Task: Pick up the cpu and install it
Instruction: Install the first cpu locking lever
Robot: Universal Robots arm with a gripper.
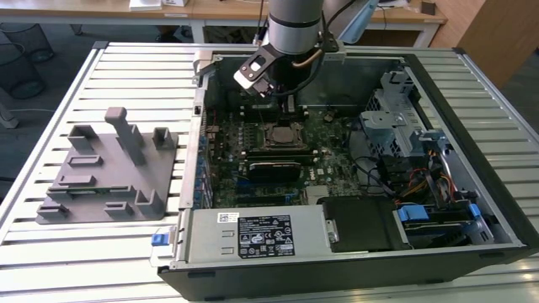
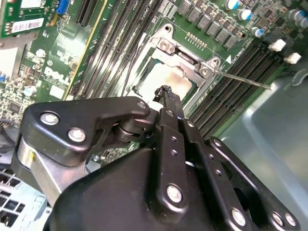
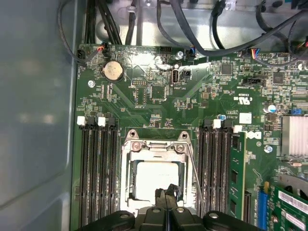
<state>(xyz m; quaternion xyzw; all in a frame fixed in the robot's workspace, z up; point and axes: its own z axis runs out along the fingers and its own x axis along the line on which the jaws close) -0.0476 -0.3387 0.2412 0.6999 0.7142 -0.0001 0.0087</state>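
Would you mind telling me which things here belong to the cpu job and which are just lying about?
Part of the job:
- cpu, lying in the socket frame
- gripper, fingers shut, tips just above the cpu
- motherboard

Just lying about:
- grey fixture beside the case
- drive cage
- power supply

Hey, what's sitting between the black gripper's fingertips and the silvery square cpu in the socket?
Nothing: in both wrist views the black gripper's closed tips hang right over the silvery square cpu, seated in the metal socket frame, with no object between them.
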